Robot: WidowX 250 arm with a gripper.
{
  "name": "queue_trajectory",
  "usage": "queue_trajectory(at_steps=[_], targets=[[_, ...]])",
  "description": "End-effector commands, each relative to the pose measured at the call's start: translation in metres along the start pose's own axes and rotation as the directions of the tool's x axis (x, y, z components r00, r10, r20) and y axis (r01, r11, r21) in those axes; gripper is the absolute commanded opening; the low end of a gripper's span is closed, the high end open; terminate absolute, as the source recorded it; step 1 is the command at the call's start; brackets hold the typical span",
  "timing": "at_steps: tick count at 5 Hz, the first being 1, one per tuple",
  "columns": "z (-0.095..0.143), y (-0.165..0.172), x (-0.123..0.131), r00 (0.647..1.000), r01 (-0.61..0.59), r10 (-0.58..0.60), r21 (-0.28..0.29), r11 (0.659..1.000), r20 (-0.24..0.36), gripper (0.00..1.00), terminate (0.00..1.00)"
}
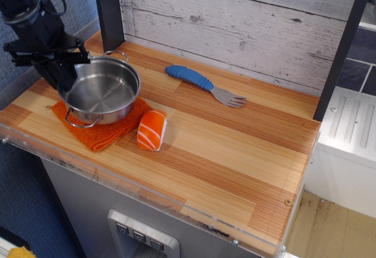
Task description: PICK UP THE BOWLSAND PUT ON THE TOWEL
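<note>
The bowlsand [103,90] is a shallow shiny steel pot with two wire loop handles. It sits low over the towel [100,133], an orange knitted cloth at the left front of the wooden counter, and covers most of it. I cannot tell whether it rests on the cloth. My black gripper [66,76] is at the pot's left rim and is shut on that rim. The pot is level and empty.
An orange-and-white salmon sushi toy [152,130] lies just right of the towel. A blue-handled fork [202,84] lies near the back wall. A dark post [108,11] stands at the back left. The counter's front edge has a clear plastic lip [147,196].
</note>
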State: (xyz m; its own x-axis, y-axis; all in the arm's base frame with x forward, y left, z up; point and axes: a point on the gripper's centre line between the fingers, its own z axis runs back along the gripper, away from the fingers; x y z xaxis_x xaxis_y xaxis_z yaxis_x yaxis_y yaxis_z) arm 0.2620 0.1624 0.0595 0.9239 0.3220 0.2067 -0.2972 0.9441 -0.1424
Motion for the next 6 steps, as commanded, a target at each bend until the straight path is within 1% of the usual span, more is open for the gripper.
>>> queue_trajectory(at_steps=[1, 2, 3, 5, 6], targets=[[0.000, 0.012, -0.001, 0.999, -0.047, 0.047, 0.027, 0.999, 0.001, 0.00, 0.00], [-0.003, 0.008, 0.003, 0.999, -0.032, 0.032, 0.004, 0.999, -0.004, 1.00, 0.00], [0.001, 0.005, 0.007, 0.999, -0.051, 0.051, 0.024, 0.998, -0.001, 1.00, 0.00], [0.004, 0.004, 0.006, 0.999, -0.042, 0.042, 0.015, 0.999, -0.005, 1.00, 0.00], [0.025, 0.005, 0.014, 1.000, -0.023, 0.022, 0.073, 0.997, 0.010, 1.00, 0.00]])
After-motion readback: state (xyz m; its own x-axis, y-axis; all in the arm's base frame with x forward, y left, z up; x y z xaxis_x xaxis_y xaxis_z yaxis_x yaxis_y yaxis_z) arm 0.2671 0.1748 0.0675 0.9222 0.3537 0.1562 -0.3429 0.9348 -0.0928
